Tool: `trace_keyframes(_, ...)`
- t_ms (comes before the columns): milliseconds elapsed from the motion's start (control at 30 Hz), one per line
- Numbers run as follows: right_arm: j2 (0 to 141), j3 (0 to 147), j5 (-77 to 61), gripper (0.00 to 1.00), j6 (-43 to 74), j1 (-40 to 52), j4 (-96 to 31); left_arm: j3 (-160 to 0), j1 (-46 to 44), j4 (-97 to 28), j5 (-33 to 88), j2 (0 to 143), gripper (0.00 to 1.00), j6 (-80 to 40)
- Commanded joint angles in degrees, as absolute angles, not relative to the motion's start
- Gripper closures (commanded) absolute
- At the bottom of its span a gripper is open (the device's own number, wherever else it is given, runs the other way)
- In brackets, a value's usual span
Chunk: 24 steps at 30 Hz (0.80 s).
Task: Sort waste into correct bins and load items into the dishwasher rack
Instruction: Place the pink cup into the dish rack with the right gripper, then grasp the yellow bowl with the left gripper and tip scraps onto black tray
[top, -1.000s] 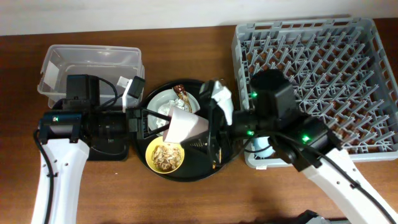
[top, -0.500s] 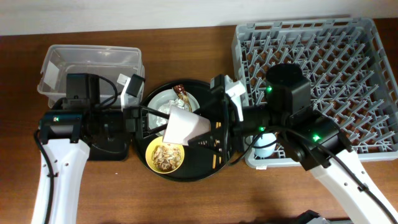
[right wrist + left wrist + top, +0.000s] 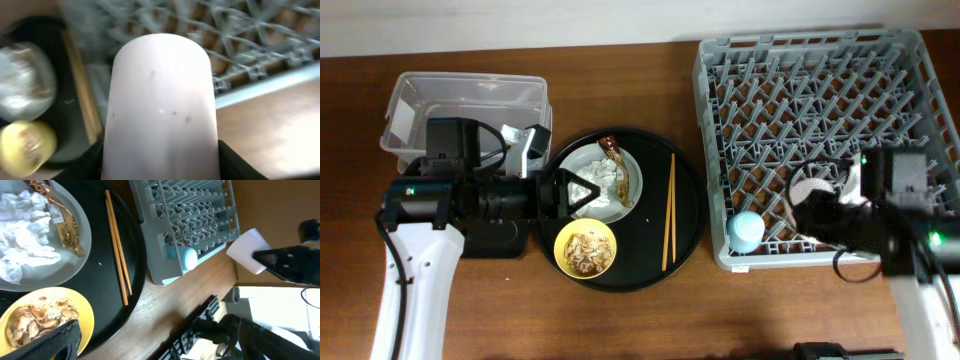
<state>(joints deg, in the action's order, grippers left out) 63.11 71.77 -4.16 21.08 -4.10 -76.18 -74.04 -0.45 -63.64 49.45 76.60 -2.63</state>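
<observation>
My right gripper is shut on the pale pink cup and holds it above the front of the grey dishwasher rack. In the right wrist view the pink cup fills the frame between dark fingers. The light blue cup lies in the rack's front left corner. My left gripper hangs open over the white plate with the crumpled napkin and the brown-and-gold wrapper. Food scraps fill the yellow bowl.
Plate, bowl and a pair of chopsticks rest on the round black serving tray. The clear tub stands at the back left. The black tray bin lies in front of it, mostly under my left arm.
Both grippers were at the pink cup above the round tray. My left gripper has opened and let go; my right gripper has closed on the cup and carried it right, over the rack.
</observation>
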Motion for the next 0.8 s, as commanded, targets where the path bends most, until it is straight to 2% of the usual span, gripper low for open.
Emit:
trace_keyframes(0,72.97,71.02,1.1,0.55,20.43,-5.91,-78.52,-74.3,-0.47,-63.72,48.14,76.47,0.01,-3.01)
trace_keyframes(67,81.56,71.02,3.7,0.54,19.57,-6.96,-75.88,-74.3,-0.47,-64.36,48.14,76.47,0.01,-3.01)
trace_keyframes(167,85.76,71.02,3.92,0.54,19.55,-9.5,-73.69,-74.3,-0.47,-64.79,48.14,76.47,0.01,-3.01)
trace_keyframes(267,91.42,71.02,-3.44,0.54,15.0,-11.16,-72.75,-74.3,-0.47,-65.3,46.63,76.47,0.01,-2.98)
trace_keyframes(300,92.88,71.02,-3.44,0.45,15.03,-11.22,-72.53,-74.3,-0.47,-65.43,46.63,76.47,0.01,-3.01)
trace_keyframes(333,93.49,71.02,-3.4,0.3,15.27,-11.29,-71.85,-74.3,-0.47,-65.45,46.63,76.47,0.01,-3.01)
trace_keyframes(367,93.47,71.2,-3.42,0.21,15.46,-11.29,-70.89,-74.3,-0.47,-65.63,46.63,76.47,0.01,-2.98)
trace_keyframes(467,87.88,77.1,-4.47,0.15,15.44,-10.37,-75.11,-74.3,-0.47,-66.26,45.65,76.47,0.01,-3.01)
trace_keyframes(567,68.12,79.13,-13.19,0.12,12.23,-3.79,-71.42,-74.32,-0.47,-66.3,41.82,76.36,0.01,-3.01)
trace_keyframes(600,63.64,79.13,-13.37,0.1,12.16,-0.62,-70.08,-74.32,-0.47,-66.57,40.6,75.9,0.04,-3.05)
trace_keyframes(667,56.99,79.09,-14.46,0.08,10.52,8.47,-68.93,-74.3,-0.49,-69.6,29.71,73.65,0.06,-8.08)
trace_keyframes(700,56.27,79.09,-14.44,0.08,10.57,13.39,-68.99,-74.02,-1.85,-72.16,25.54,73.58,0.16,-8.78)
trace_keyframes(733,56.49,79.09,-14.46,0.08,11.0,15.77,-68.95,-72.82,-4.75,-72.29,23.88,73.58,0.19,-9.08)
trace_keyframes(767,57.69,79.09,-14.59,0.08,10.96,18.11,-68.66,-71.83,-7.7,-72.49,20.29,73.58,0.28,-11.07)
